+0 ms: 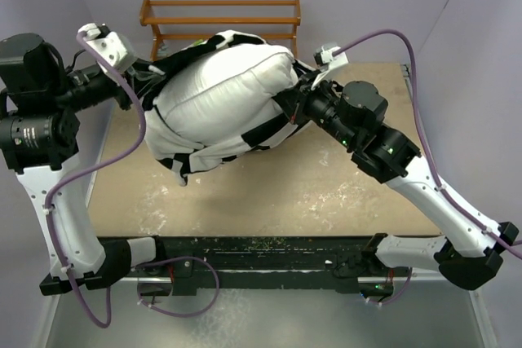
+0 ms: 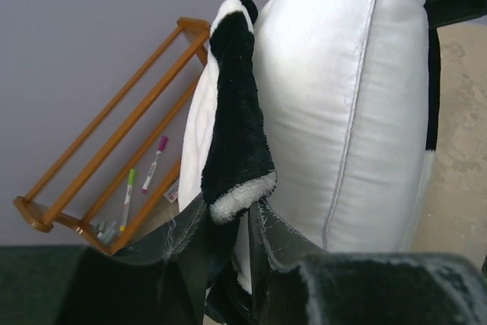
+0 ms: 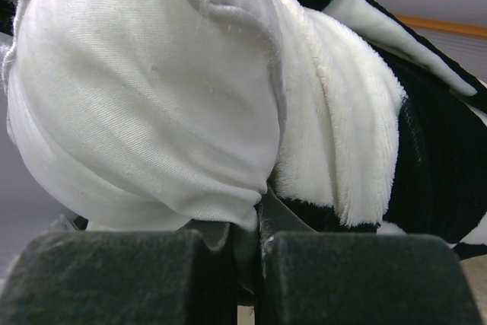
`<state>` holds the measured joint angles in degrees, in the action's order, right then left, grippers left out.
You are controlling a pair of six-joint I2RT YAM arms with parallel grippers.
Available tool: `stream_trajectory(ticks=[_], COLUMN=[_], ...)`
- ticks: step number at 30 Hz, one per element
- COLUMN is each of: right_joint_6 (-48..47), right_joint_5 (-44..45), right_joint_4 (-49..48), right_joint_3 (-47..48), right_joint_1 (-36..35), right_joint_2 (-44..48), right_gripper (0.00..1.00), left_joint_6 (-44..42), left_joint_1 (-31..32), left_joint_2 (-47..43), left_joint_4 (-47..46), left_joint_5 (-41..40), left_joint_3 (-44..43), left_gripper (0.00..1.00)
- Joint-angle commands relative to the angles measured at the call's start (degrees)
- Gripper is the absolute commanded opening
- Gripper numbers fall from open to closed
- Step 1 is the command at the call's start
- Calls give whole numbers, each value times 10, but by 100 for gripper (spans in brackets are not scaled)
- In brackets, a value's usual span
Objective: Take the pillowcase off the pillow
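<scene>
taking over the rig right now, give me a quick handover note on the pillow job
Left gripper: shut on a black and white flap of the pillowcase.
Right gripper: shut, pinching the edge of the white pillow, fleece right beside it.
Both things hang between the two arms at the far side of the table.
Done: much of the pillow's face is bare, with the pillowcase bunched under and behind it.
Left: pull the pillowcase fully off.

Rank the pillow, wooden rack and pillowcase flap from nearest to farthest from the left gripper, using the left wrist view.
1. pillowcase flap: between the left gripper fingers.
2. pillow: just behind the flap, right.
3. wooden rack: far left, by the wall.
</scene>
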<state>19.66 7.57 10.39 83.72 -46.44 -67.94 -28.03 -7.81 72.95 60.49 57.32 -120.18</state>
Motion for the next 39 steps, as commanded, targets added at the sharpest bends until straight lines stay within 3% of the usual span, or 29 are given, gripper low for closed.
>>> stream_trajectory(ticks=[1,6,9,11,12,13,15,16,19,23,28,33,39], right_joint_6=[-1,19,36,47,52,57,63,63,61,50,39,42,39], right_joint_5=[8,-33,-37,-29,-22,-10,22,41,70,100,112,88,84], right_joint_4=[-57,-92,-108,-108,-105,-99,-79,-70,-52,-32,-20,-28,-21], right_joint_3=[-5,-23,-21,-10,-1,9,33,44,72,101,118,115,111], right_joint_1=[4,5,5,6,6,6,6,8,12,21,47,62,74], right_joint_2=[17,46,62,63,60,53,39,32,13,-16,-46,-44,-36], right_gripper=[0,0,0,0,0,0,0,0,0,0,0,0,0], left_joint_6=[72,105,105,106,107,107,106,104,88,84,86,30,-17], left_joint_1=[-1,-1,-1,-1,-1,0,0,-1,-10,-56,-61,-61,-61], left_joint_2=[-22,-23,13,37,50,61,76,80,74,37,-20,-43,-45], left_joint_4=[-107,-220,-214,-204,-201,-198,-186,-178,-150,-109,-78,-4,26], left_joint_5=[-18,-190,-229,-232,-237,-247,-278,-297,-335,-280,-227,-110,-77], left_joint_3=[3,91,108,126,137,146,150,146,113,56,57,144,240], left_gripper=[23,19,19,25,33,48,90,99,99,99,99,99,99])
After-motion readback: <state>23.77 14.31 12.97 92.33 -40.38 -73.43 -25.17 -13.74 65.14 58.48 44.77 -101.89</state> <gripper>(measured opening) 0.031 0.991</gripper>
